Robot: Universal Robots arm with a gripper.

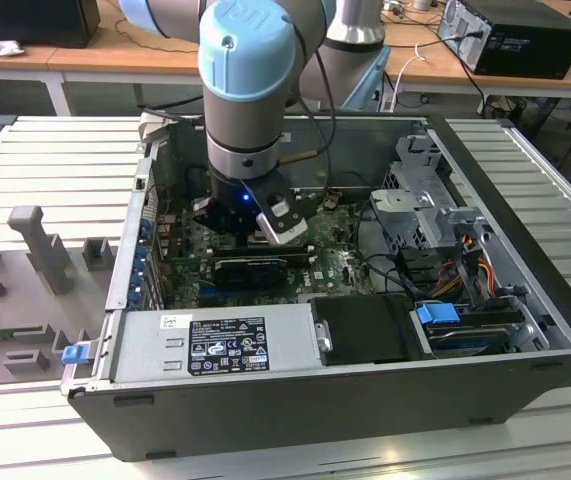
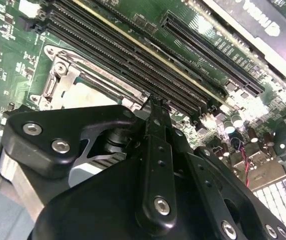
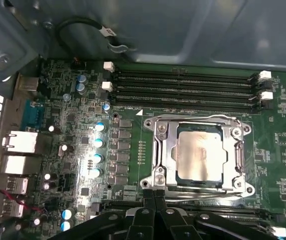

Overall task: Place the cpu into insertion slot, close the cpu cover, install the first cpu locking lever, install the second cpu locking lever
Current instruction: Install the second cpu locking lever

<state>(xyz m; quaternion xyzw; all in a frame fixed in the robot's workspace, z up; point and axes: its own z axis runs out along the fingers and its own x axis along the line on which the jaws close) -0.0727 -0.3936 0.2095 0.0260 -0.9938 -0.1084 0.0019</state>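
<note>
First wrist view has the cpu (image 3: 199,156) seated in the insertion slot (image 3: 183,181), the cpu cover (image 3: 165,150) shut flat around it. The gripper (image 3: 154,196), fingers pressed together and holding nothing, hovers at the cover's near edge, memory slots (image 3: 183,89) beyond its far edge; the arm hides the socket in the exterior view

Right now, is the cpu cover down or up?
Down: the cpu cover lies flat, framing the cpu, in the first wrist view.
</note>
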